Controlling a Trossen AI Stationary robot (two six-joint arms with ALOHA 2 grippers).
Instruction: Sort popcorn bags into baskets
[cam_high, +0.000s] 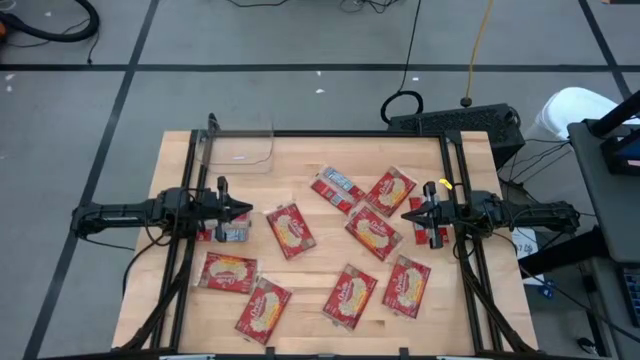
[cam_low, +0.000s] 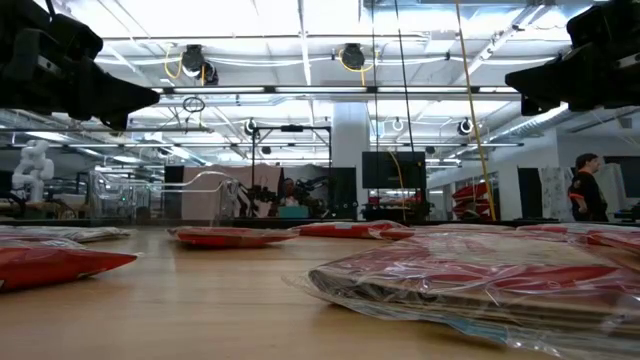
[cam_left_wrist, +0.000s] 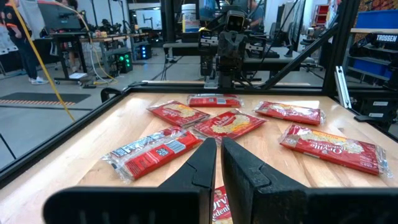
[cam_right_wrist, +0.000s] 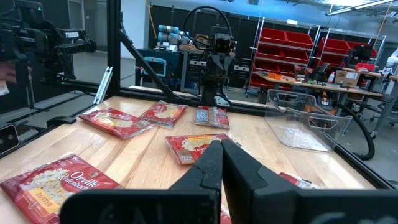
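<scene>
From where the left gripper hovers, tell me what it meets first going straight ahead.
Probably nothing on the table: the shut left gripper points level above the bags, toward the right gripper opposite. Height is hard to judge.

Packet under left gripper (cam_high: 243, 209): mostly covered by arm in high view, only red and grey-blue end showing (cam_high: 232, 233)
Packet beneath right gripper (cam_high: 408, 214): partly hidden by arm, red edge visible (cam_high: 421, 233)
Low view: both arms cut off by top edge, fingertips in picture; near packet (cam_low: 480, 285) blurred, cut by right edge
Left wrist view: packet below fingers (cam_left_wrist: 219, 205) cut by bottom edge, print only partly readable
Clear bin (cam_high: 240, 148): walls faint in high view, contents cannot tell
</scene>
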